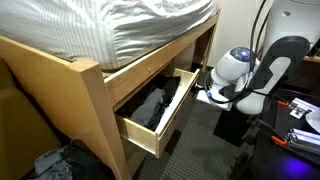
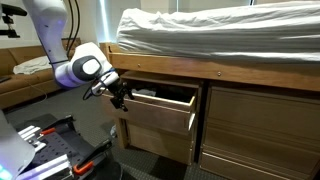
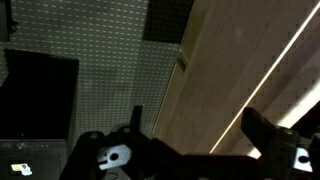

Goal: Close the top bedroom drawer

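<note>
The top bedroom drawer point(image 1: 178, 112) point(image 2: 155, 125) of pale honey wood stands pulled out from the bed frame, with dark clothes point(image 1: 150, 105) inside. In both exterior views my gripper point(image 1: 204, 91) point(image 2: 118, 96) is at the outer end of the drawer's front panel, near its top edge. The wrist view shows the gripper point(image 3: 200, 128) open, its dark fingers point(image 3: 263, 130) spread apart in front of the wooden panel point(image 3: 215, 70). Nothing is held between them. I cannot tell whether they touch the wood.
The bed with striped pale bedding point(image 1: 120, 25) point(image 2: 220, 30) lies above the drawer. A shut wooden panel point(image 2: 260, 125) sits beside the drawer. Dark clothes point(image 1: 60, 160) lie on the floor. A sofa point(image 2: 30, 75) stands behind the arm, and a black box point(image 3: 40, 95) rests on the carpet.
</note>
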Robot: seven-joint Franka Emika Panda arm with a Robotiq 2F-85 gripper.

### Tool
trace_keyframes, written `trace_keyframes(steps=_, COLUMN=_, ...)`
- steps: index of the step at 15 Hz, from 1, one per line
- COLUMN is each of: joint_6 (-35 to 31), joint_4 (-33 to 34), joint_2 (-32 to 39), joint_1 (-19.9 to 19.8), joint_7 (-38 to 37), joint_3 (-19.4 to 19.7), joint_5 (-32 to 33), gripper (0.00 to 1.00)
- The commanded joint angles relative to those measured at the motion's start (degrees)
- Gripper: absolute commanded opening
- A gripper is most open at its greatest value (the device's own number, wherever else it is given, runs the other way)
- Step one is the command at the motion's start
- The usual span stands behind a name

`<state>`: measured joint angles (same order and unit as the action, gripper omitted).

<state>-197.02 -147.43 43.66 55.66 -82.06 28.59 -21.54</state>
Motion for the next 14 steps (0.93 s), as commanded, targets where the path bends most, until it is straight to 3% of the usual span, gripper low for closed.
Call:
trace_keyframes(steps=1, joint_6=-0.3, joint_4=0.5, joint_2=-0.2, joint_1=-1.4, joint_7=4.9, joint_3=-2.2, joint_5=-5.0, gripper=1.00)
trace_keyframes(steps=4, joint_6=0.2, joint_4=0.7, joint_2=0.0, joint_1=-1.2, joint_7=4.6, joint_3=-1.9, joint_5=-5.2, gripper=1.00)
trace_keyframes(steps=5, joint_6=1.3, joint_4=4.6, joint_2=4.5, joint_1=3.0, joint_7=3.5, joint_3=1.9, joint_5=-8.9, gripper=1.00)
trace_keyframes(steps=6, joint_6=-2.6, joint_4=5.9, joint_2=7.3, joint_1=4.8, joint_7=4.1, joint_3=3.9, joint_5=-12.4, gripper=1.00)
trace_keyframes(steps=7, joint_6=-3.6, joint_4=9.2, joint_2=8.9, joint_1=3.8, joint_7=5.2, joint_3=3.9, joint_5=-14.2, gripper=1.00)
trace_keyframes(steps=8, joint_6=-1.1, joint_4=12.6, joint_2=10.6, joint_1=7.2, joint_7=1.2, joint_3=8.1, joint_5=-13.5, gripper=1.00)
trace_keyframes(steps=11, joint_6=-1.3, joint_4=19.5, joint_2=14.9, joint_1=8.9, joint_7=-4.4, joint_3=11.0, joint_5=-16.7, gripper=1.00)
trace_keyframes(steps=13, joint_6=-1.1, joint_4=20.6, joint_2=13.2, joint_1=5.8, joint_7=-5.8, joint_3=8.3, joint_5=-16.4, gripper=1.00)
trace_keyframes(steps=14, joint_6=-1.0, joint_4=11.8, joint_2=4.7, joint_1=6.6, joint_7=-7.4, joint_3=7.3, joint_5=-12.3, gripper=1.00)
